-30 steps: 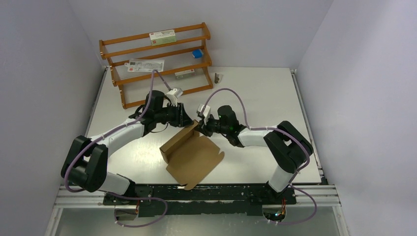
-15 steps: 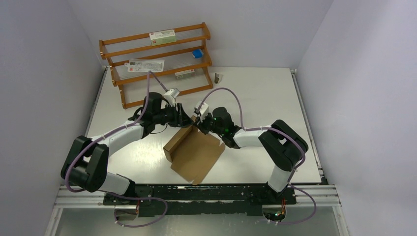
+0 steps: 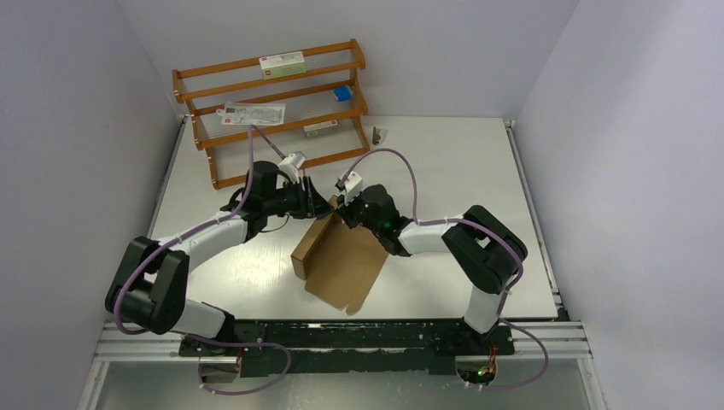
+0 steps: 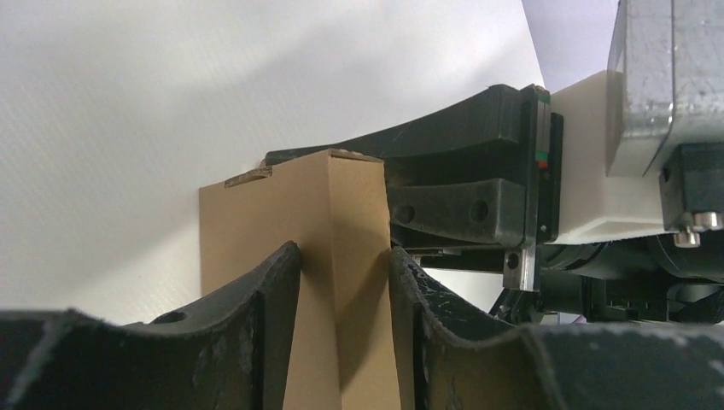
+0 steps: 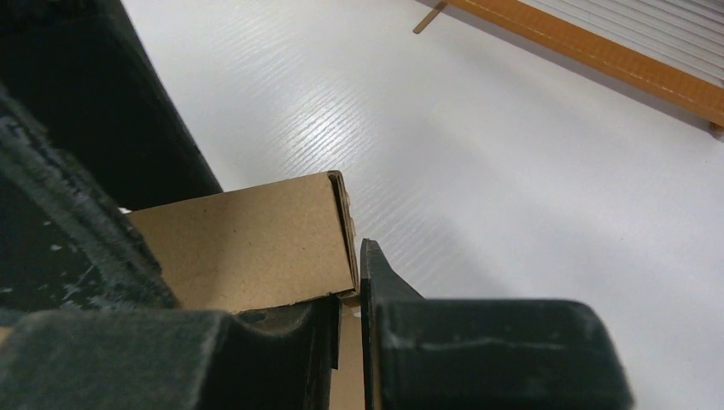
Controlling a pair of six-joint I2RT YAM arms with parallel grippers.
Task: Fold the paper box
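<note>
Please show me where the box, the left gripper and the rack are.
box (image 3: 346, 265): top view, flat brown panel.
left gripper (image 4: 343, 254): left wrist view, between its fingertips.
rack (image 3: 329, 158): top view, lowest front rail.

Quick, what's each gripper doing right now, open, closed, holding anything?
Left gripper: closed on a folded wall of the paper box.
Right gripper: closed on a thin edge of the same box.
</note>
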